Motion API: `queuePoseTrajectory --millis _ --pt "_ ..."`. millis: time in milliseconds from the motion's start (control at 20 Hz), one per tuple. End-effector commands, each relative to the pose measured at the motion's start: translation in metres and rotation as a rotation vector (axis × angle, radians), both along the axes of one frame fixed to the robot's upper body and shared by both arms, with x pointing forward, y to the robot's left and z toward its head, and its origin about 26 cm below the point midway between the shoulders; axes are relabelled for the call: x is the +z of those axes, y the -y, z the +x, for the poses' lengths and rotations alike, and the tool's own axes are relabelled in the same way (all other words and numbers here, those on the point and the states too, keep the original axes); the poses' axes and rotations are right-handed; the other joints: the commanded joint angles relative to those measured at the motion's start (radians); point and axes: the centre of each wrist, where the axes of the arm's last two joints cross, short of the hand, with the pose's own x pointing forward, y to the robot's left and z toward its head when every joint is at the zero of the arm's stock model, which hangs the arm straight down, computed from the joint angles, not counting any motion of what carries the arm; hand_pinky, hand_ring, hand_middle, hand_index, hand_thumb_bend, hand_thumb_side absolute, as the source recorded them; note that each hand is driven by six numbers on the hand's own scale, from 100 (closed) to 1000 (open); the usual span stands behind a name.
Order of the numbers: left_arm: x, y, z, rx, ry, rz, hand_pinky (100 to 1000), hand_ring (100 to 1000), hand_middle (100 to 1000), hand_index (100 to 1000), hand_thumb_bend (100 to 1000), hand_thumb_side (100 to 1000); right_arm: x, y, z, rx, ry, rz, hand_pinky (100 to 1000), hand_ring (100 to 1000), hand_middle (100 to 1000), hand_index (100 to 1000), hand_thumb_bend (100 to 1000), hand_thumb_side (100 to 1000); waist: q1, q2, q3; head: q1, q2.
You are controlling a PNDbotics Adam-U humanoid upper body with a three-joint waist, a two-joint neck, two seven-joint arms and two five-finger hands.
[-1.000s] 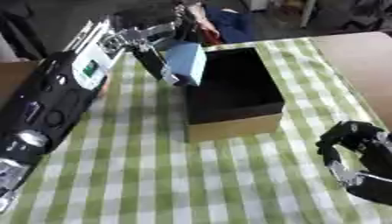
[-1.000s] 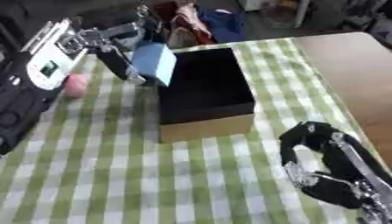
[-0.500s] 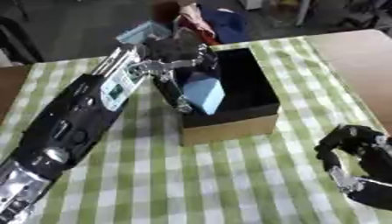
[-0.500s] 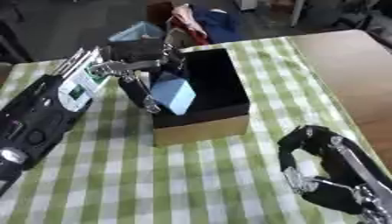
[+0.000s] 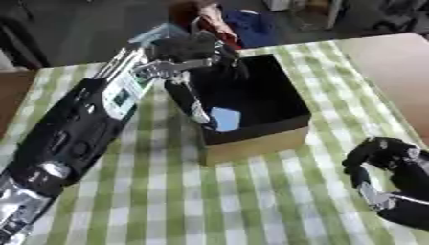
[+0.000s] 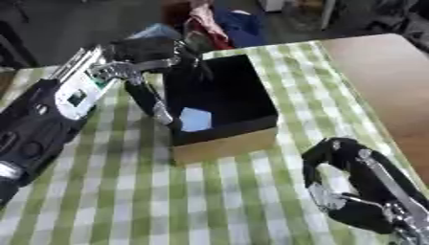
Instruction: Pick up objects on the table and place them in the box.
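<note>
A black box [image 5: 276,103] with a tan outside wall stands on the green-checked cloth [image 5: 167,201]. A light blue block [image 5: 224,118] is low inside the box at its near left corner. My left hand [image 5: 191,67] reaches over the box's left wall, and one long finger [image 5: 191,103] runs down to the block's left edge, no longer holding it. The other fingers are dark against the box's inside. My right hand [image 6: 352,177] rests at the lower right with relaxed fingers and holds nothing.
Bare brown tabletop [image 5: 394,72] lies to the right of the cloth. Red and blue fabric items [image 5: 239,24] sit beyond the table's far edge. My left forearm [image 5: 75,139] covers much of the cloth's left side.
My left hand has released the blue block from above the box's left wall down into the box's near left corner. The right hand has stayed in place.
</note>
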Motion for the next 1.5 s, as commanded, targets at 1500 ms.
queuePoseTrajectory --millis 1500 --pt "-0.043 -0.205 0.013 0.839 0.029 -0.036 645 511 515 717 648 102 0.002 0.009 -0.002 -0.037 0.012 0.001 670 529 520 640 100 100 -0.023 -0.007 0.053 -0.032 0.002"
